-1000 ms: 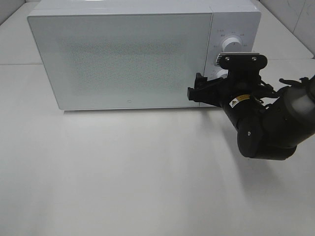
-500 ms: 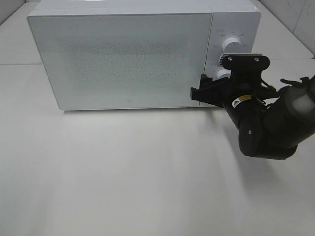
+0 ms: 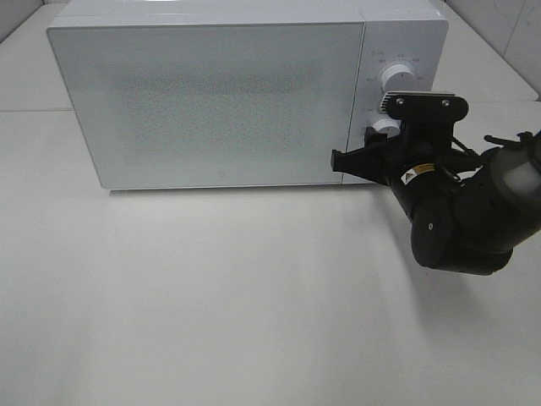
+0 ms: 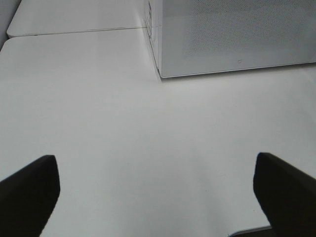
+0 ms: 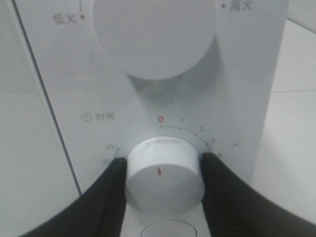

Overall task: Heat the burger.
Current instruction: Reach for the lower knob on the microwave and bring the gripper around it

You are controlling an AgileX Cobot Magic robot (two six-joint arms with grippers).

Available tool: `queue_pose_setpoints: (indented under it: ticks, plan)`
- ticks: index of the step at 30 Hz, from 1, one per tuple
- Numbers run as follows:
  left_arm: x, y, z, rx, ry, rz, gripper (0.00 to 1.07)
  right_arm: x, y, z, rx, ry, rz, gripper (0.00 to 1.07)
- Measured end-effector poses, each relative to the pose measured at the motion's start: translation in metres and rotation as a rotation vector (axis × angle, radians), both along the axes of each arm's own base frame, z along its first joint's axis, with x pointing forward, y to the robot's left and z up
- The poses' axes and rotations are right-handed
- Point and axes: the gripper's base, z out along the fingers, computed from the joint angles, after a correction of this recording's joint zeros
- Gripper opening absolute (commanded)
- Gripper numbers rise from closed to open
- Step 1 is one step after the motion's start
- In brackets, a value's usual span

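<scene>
The right gripper (image 5: 164, 186) has slid a little to the right over the last second, staying at the control panel of the microwave (image 3: 211, 101). Its fingers (image 5: 106, 192) have drawn in from wide apart and now press against both sides of the lower knob (image 5: 163, 165), the timer below the upper knob (image 5: 155, 34). The red mark on the timer lines up with the zero, so no time looks set yet. The door is shut, as it was a second ago, and the burger is nowhere in sight. It is probably inside, though the frosted door hides that. With the knob held, the step in hand looks like turning it to start the heating. The left gripper (image 4: 155, 190) hangs with its fingers wide apart over the bare table (image 3: 211, 296), near the microwave's near left corner, holding nothing.
</scene>
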Motion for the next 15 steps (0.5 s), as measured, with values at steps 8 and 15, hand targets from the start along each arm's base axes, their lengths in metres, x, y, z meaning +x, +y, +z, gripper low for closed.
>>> queue_pose_setpoints:
  ticks: [8, 15]
  plan:
    - [0.0, 0.0, 0.0, 0.0, 0.0, 0.0, 1.02, 0.0, 0.0001, 0.0, 0.007, 0.0, -0.001, 0.23]
    - [0.0, 0.0, 0.0, 0.0, 0.0, 0.0, 1.02, -0.0004, 0.0005, -0.0002, 0.203, -0.001, -0.039, 0.23]
